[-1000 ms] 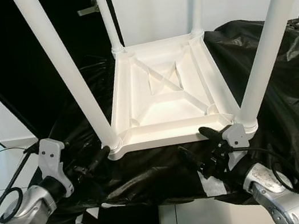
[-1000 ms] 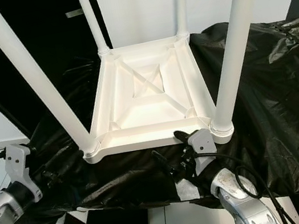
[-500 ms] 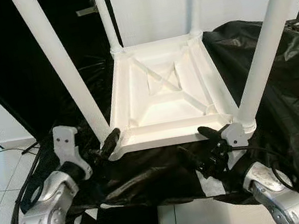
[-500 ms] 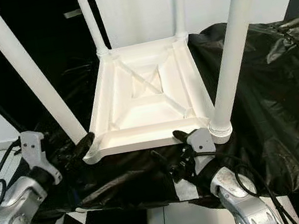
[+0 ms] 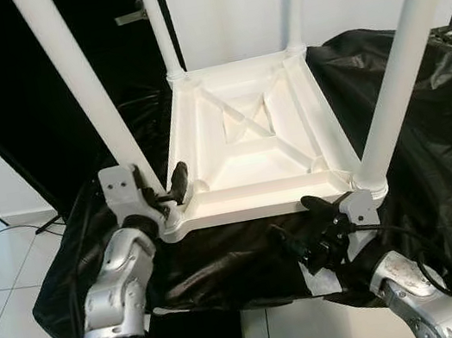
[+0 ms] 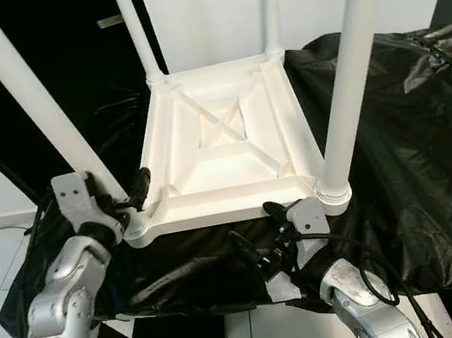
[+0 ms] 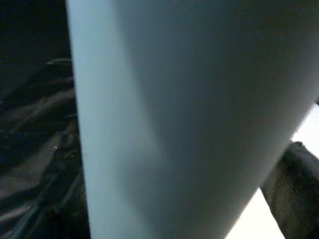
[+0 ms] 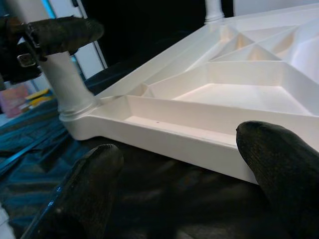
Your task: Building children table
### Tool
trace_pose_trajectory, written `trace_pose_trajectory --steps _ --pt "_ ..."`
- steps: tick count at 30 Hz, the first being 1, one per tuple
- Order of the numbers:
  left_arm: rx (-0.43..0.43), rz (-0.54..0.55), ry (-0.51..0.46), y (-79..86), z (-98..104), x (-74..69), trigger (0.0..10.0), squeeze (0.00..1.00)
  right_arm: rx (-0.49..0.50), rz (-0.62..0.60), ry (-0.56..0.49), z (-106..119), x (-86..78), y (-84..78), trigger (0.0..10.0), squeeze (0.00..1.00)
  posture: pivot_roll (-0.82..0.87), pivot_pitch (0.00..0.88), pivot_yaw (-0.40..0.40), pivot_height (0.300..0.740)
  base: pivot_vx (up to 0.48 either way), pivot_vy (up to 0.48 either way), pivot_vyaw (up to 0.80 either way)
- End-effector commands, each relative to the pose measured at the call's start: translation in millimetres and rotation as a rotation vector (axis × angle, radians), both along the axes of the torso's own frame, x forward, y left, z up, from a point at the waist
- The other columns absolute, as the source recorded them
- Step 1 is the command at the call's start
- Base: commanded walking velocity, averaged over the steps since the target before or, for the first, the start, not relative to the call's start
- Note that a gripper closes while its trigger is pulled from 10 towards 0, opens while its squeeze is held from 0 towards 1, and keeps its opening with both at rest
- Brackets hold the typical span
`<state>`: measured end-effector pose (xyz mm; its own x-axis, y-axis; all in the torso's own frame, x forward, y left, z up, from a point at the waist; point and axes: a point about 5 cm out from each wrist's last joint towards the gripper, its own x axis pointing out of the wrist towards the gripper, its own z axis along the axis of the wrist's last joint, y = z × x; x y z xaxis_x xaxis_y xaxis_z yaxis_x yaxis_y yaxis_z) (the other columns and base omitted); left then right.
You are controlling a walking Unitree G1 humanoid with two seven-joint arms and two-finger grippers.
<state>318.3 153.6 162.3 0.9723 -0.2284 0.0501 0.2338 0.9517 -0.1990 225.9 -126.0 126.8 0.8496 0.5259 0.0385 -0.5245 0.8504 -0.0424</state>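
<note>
The white children's table [image 5: 250, 208] lies upside down on a black plastic sheet [image 5: 441, 148], its legs pointing up. My left gripper [image 5: 162, 196] is at the base of the near-left leg [image 5: 91, 96], open, with one black finger [image 5: 178, 177] on the inner side and the other behind the leg. In the left wrist view that leg [image 7: 189, 114] is very close. My right gripper [image 5: 301, 221] is open just in front of the table's near rim [image 8: 199, 134], close to the near-right leg [image 5: 399, 59], with nothing between its fingers.
The black sheet drapes over a low support and hangs down at the front. A dark box [image 5: 194, 336] sits on the white tiled floor [image 5: 2, 287] below. A dark doorway with a handle [image 5: 133, 14] is at the back left, next to a white wall.
My left arm has swung forward and rightward from beside the sheet to the near-left leg's base, where its fingers now straddle the leg. The right gripper has barely moved.
</note>
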Motion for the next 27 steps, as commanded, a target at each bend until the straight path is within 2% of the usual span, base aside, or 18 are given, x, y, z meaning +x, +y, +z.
trace_pose_trajectory --steps 1,5,6,7,8,9,13,15,17,19,25,26,27 --pt "0.008 0.064 0.027 7.1 -6 3.0 10.0 0.00 0.009 -0.005 0.010 0 -1.5 0.9 10.0 0.00 -0.06 0.000 0.089 0.740 0.000 0.000 0.00" --pt "-0.004 0.076 0.031 7.5 -8 4.4 10.0 0.00 0.011 -0.009 0.012 0 -1.8 0.5 10.0 0.00 -0.06 0.000 0.090 0.740 0.000 0.000 0.00" --pt "-0.016 0.084 0.028 7.6 -8 5.0 9.7 0.00 0.013 -0.011 0.014 0 -2.2 0.3 10.0 0.00 -0.06 0.000 0.091 0.740 0.000 0.000 0.00" --pt "-0.027 0.096 0.024 7.8 -9 5.9 1.9 0.00 0.017 -0.013 0.020 -1 -3.0 0.4 10.0 0.00 -0.06 0.000 0.092 0.740 0.000 0.000 0.00" --pt "-0.033 0.105 0.022 7.9 -9 6.5 1.9 0.00 0.020 -0.015 0.023 -1 -3.5 0.4 10.0 0.00 -0.07 0.000 0.092 0.740 0.000 0.000 0.00" --pt "-0.048 0.120 0.023 8.3 -10 7.3 0.0 0.00 0.029 -0.019 0.033 -1 -4.3 0.3 10.0 0.00 -0.07 0.000 0.092 0.740 0.000 0.000 0.00" --pt "-0.067 0.130 0.019 8.6 -10 8.0 0.0 0.00 0.050 -0.021 0.048 -1 -5.5 0.6 10.0 0.00 -0.07 0.000 0.093 0.740 0.000 0.000 0.00" --pt "-0.083 0.140 0.022 9.0 -10 8.4 0.0 0.00 0.121 -0.025 0.081 0 -7.7 1.6 10.0 0.00 -0.07 0.000 0.094 0.740 0.000 0.000 0.00" --pt "-0.086 0.143 0.024 9.3 -11 8.4 0.0 0.00 0.151 -0.026 0.098 0 -8.7 2.1 10.0 0.00 -0.07 0.000 0.096 0.740 0.000 0.000 0.00" --pt "-0.137 0.144 0.034 9.0 -11 8.2 0.0 0.00 0.192 -0.026 0.125 -1 -10.8 3.0 10.0 0.00 -0.07 0.000 0.098 0.740 0.000 0.000 0.00" --pt "-0.137 0.141 0.044 9.5 -12 8.8 0.0 0.00 0.286 -0.032 0.184 -3 -13.5 5.5 10.0 0.00 -0.06 0.000 0.105 0.740 0.000 0.000 0.00" --pt "-0.146 0.136 0.052 9.2 -13 8.9 10.0 0.00 0.331 -0.038 0.209 -4 -13.7 6.7 10.0 0.00 -0.05 0.000 0.106 0.740 0.000 0.000 0.00" --pt "-0.174 0.136 0.065 9.8 -14 8.5 10.0 0.00 0.387 -0.047 0.231 -5 -13.4 8.3 10.0 0.00 -0.05 0.002 0.108 0.740 0.000 0.000 0.00"
